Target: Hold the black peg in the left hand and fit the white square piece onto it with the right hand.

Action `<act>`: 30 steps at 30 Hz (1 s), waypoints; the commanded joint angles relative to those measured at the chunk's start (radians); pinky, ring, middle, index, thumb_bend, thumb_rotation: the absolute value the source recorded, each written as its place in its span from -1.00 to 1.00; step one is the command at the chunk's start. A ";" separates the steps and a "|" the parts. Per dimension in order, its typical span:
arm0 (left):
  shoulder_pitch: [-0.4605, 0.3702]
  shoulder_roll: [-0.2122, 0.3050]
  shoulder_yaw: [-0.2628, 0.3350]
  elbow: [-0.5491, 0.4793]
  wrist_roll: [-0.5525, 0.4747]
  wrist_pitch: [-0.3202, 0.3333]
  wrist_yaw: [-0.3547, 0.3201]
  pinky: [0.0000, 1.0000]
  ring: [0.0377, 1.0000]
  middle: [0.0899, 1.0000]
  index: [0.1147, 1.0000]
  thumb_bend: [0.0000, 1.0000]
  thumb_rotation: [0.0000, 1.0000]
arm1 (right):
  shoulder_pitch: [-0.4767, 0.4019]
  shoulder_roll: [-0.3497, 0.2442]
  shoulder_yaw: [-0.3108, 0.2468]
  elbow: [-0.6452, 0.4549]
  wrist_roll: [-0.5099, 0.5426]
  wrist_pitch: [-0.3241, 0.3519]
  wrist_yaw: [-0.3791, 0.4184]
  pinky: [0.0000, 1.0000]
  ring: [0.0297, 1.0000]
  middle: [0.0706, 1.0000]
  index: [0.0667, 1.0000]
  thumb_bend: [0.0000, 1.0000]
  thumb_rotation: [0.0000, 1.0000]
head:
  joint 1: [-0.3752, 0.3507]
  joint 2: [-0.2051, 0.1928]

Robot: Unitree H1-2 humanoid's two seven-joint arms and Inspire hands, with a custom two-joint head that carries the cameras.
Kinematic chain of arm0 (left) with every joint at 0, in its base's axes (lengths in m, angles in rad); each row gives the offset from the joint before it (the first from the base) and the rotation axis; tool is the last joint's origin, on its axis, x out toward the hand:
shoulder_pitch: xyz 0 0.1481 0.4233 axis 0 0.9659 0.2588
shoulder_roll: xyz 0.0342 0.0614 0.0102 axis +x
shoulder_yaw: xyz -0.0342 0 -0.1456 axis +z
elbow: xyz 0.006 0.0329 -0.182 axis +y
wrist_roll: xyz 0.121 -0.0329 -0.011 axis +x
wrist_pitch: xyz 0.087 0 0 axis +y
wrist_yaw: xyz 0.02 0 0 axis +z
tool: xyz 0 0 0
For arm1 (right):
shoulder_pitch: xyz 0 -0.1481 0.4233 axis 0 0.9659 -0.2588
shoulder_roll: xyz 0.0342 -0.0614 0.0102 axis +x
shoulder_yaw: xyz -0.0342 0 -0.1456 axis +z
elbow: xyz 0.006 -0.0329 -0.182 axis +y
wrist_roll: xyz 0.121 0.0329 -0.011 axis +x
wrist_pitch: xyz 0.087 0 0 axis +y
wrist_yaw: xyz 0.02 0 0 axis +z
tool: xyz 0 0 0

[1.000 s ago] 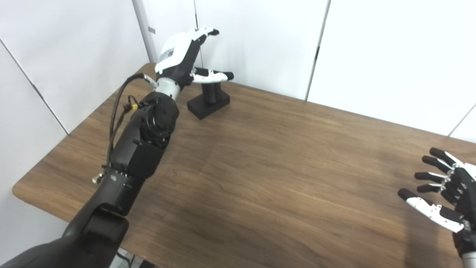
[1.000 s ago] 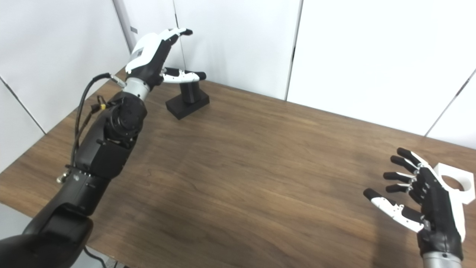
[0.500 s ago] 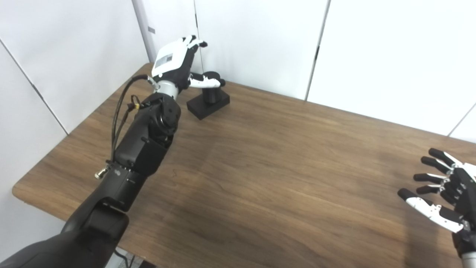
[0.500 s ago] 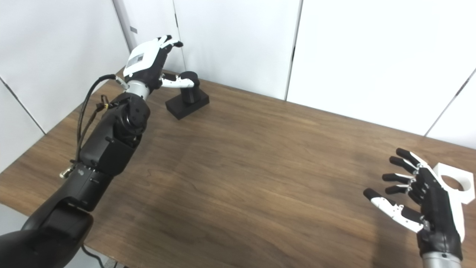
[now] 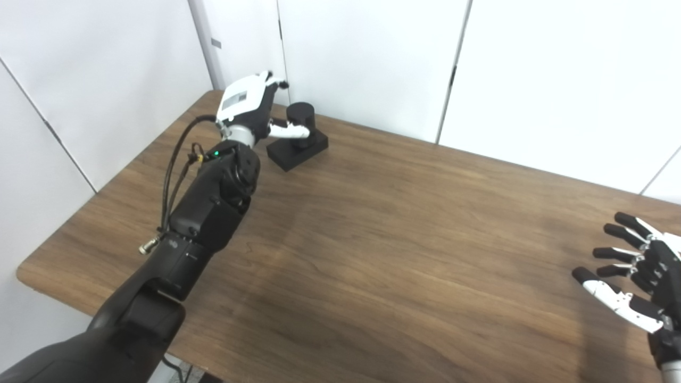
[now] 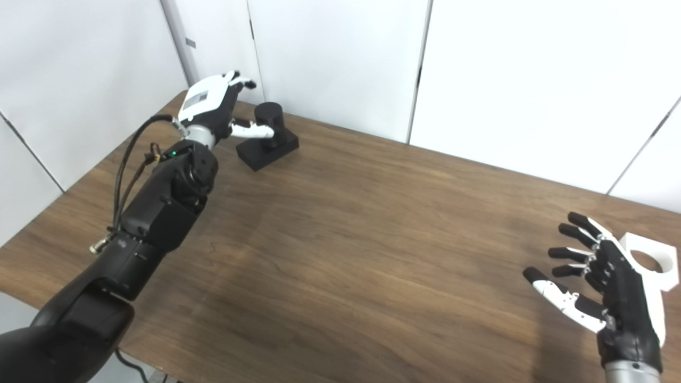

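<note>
Black against the brown wood, the black peg [image 6: 267,118] stands upright on its square base [image 6: 267,149] at the far left corner of the counter [image 6: 362,234]. My left robot hand [image 6: 215,103] is right beside the peg on its left side, palm turned toward it. The thumb [image 6: 252,130] reaches across the front of the peg's shaft, just above the base, and seems to touch it; the fingers [image 6: 239,81] are curled above and behind, not wrapped around the peg. So this robot hand is not gripping anything, its fingers apart.

Well apart from the peg, at the counter's near right edge, my right robot hand [image 6: 601,282] hovers with fingers spread wide, holding nothing. The white square piece [image 6: 652,263], with its round hole facing up, lies flat on the counter just behind this robot hand, partly hidden by it in the right eye view.
</note>
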 commanded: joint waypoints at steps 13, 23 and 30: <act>-0.066 0.034 -0.004 0.059 0.025 0.019 0.047 0.84 1.00 0.98 0.65 0.93 -0.12 | -0.021 -0.004 -0.006 -0.042 -0.012 -0.039 -0.006 -0.04 0.21 0.50 0.57 0.05 -1.00 | -0.004 0.014; -0.068 0.030 -0.020 0.089 0.017 0.019 0.041 0.85 1.00 0.98 0.65 0.90 -0.06 | -0.022 -0.001 -0.006 -0.043 -0.016 -0.032 -0.005 0.01 0.23 0.52 0.59 0.03 -1.00 | -0.010 0.022; -0.064 0.020 -0.031 0.094 0.007 0.017 0.044 0.80 1.00 0.98 0.65 0.91 -0.08 | -0.019 -0.001 -0.005 -0.050 -0.024 -0.026 -0.006 0.03 0.23 0.51 0.58 0.04 -1.00 | -0.014 0.025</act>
